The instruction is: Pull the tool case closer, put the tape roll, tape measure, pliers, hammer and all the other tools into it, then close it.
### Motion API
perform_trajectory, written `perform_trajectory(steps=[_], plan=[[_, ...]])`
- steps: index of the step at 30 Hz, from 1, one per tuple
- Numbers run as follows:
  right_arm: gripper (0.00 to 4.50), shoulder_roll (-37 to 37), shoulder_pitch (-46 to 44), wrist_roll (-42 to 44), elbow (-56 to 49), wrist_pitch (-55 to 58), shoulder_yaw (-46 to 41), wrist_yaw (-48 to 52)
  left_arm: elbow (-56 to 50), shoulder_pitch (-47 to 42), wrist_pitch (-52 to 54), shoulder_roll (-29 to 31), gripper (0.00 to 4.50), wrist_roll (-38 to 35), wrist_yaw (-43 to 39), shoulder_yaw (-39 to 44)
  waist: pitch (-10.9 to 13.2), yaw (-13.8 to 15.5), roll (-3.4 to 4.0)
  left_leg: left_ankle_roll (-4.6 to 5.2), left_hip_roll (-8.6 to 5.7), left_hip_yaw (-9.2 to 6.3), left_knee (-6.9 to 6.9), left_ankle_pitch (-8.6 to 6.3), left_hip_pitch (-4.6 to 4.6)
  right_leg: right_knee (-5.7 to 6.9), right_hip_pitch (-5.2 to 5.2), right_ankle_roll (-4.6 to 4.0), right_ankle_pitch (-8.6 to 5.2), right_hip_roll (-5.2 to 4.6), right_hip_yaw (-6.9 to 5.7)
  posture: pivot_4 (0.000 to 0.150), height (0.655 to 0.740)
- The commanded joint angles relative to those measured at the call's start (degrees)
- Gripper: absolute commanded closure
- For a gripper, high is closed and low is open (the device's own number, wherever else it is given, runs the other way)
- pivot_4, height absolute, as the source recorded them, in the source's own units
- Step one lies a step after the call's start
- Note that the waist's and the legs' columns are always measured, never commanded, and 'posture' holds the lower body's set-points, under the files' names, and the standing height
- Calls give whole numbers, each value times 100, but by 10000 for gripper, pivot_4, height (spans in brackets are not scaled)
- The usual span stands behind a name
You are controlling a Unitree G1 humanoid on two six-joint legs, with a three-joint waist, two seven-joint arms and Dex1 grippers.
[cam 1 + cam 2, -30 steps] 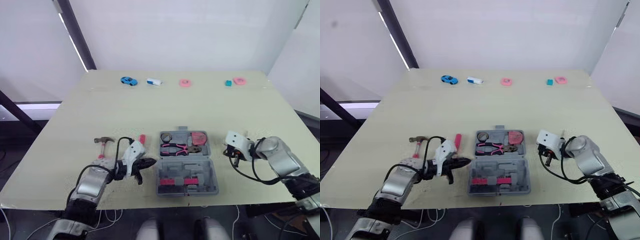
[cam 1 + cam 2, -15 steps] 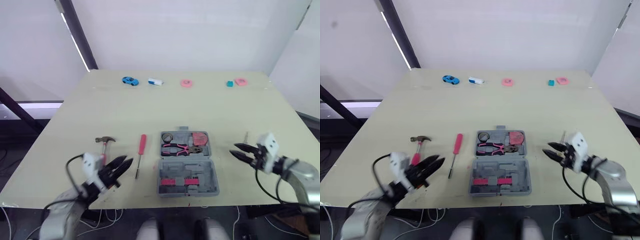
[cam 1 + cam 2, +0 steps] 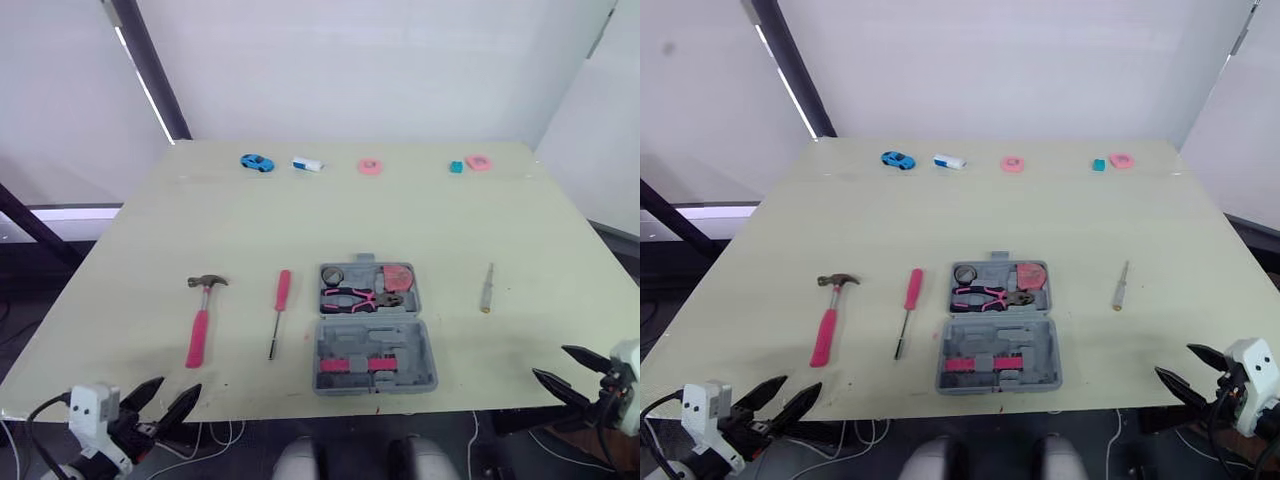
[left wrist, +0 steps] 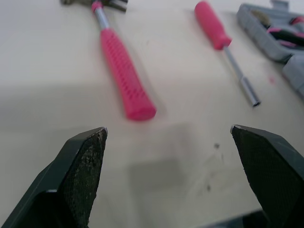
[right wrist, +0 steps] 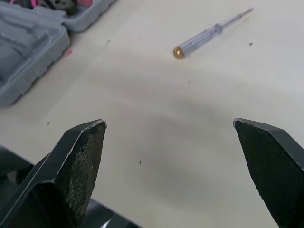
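Open tool case [image 3: 420,345] lies at the table's [image 3: 300,220] near middle, hinge running left-right.
Its far half holds tape roll [image 3: 333,273], tape measure [image 3: 399,275] and pliers [image 3: 360,297]. Hammer [image 3: 201,325] and red screwdriver [image 3: 280,305] lie to its left, long axes near-to-far, hammer head far. Left gripper [image 3: 172,388] and right gripper [image 3: 550,362] gape wide, empty, at the near edge.

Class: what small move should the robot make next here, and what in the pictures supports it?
Probably reach the left gripper forward to the hammer: that gripper is open and empty at the near edge of the table, and the hammer lies straight ahead of it, outside the open tool case.
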Motion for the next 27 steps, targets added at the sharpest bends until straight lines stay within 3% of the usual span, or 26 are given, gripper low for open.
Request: perform_trajectory(steps=[1, 9, 17, 23, 27], plan=[[47, -96, -189, 41, -585, 237, 125, -307, -224, -98, -113, 139, 732, -114, -100, -17, -1, -5, 0, 0, 2, 0, 0, 0, 2, 0, 1, 0, 0, 0, 0, 1500, 7400], [47, 18, -1186, 193, -1214, 1399, 624, -1353, -988, -771, 251, 479, 732, -325, -266, -581, 1, 44, 2, -1, 1, 2, -2, 0, -6, -4, 0, -24, 14, 5, -2, 1500, 7400], [47, 522, -1930, -353, -1416, 2493, 1345, -2949, -1610, -1545, 732, 820, 732, -404, -334, -1381, 2, 48, 3, 0, -4, 15, -4, -1, -17, -10, 2, -29, 17, 29, 4, 1500, 7400], [47, 1089, -2691, -675, -1110, 3378, 1567, -4066, -1769, -1870, 967, 1046, 732, -496, -530, -1694, 3, -8, 6, 0, 5, 19, -4, 0, -14, -9, 2, -32, 18, 46, 9, 1500, 7400], [47, 1470, -3370, -853, -275, 3555, 1413, -4689, -1883, -1973, 1012, 1120, 732, -635, -663, -1741, 4, -15, 6, 1, 5, 23, -4, 0, -15, -9, 1, -32, 19, 49, 11, 1500, 7400]])
